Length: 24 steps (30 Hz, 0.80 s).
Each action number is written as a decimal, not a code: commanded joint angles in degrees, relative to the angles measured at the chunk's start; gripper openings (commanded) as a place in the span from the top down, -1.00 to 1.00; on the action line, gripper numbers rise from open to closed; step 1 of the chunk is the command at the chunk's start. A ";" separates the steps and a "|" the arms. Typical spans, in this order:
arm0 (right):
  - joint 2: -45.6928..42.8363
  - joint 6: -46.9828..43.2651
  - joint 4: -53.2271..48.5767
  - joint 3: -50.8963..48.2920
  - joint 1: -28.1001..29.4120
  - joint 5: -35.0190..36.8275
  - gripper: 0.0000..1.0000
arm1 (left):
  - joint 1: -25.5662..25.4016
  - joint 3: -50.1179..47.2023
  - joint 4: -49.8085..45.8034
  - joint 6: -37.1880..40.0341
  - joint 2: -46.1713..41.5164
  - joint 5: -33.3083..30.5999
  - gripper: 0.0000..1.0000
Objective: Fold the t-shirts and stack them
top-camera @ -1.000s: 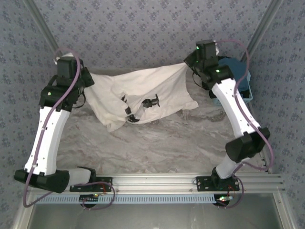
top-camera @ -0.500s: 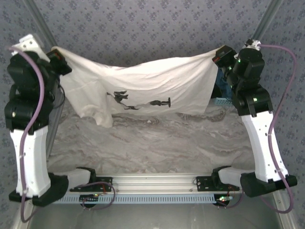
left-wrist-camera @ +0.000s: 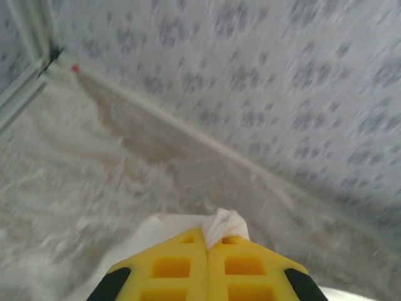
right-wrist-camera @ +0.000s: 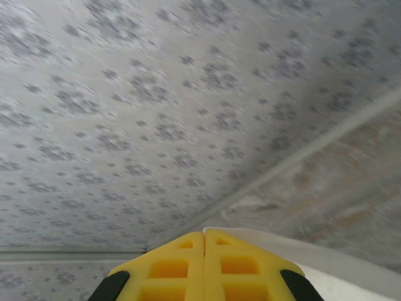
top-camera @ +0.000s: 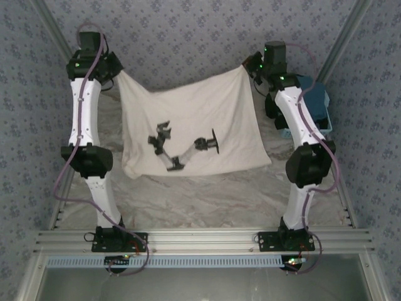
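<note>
Grey marbled table [top-camera: 207,200]. The cream t-shirt [top-camera: 194,113] hangs spread over its far half, print side showing; the hem looks to touch the surface, but that is hard to tell. Blue basket [top-camera: 317,108] just right of it. Left claw [top-camera: 114,70] and right claw [top-camera: 249,63] are each clamped on a top corner. Risks: the thin pinch slips and a corner drops, or the cloth snags the basket.
</note>
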 commanded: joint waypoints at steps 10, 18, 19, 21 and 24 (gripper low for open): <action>-0.33 9.03 15.15 22.98 -10.53 -5.57 1.00 | 3.88 12.48 20.74 0.86 -17.49 6.21 1.00; -15.07 6.31 9.16 -8.01 -10.45 -8.96 1.00 | -0.80 -17.11 6.32 7.16 -33.69 1.77 1.00; -19.01 5.54 9.94 -16.57 -9.97 -7.73 1.00 | -2.51 -26.79 8.09 6.84 -38.37 0.74 1.00; -25.91 5.09 9.93 -31.47 -8.76 -4.66 1.00 | -5.81 -44.94 11.71 4.83 -47.39 -2.19 1.00; -33.19 3.20 7.76 -47.77 -6.45 -2.07 1.00 | -9.50 -66.58 9.27 -1.09 -58.02 -5.14 1.00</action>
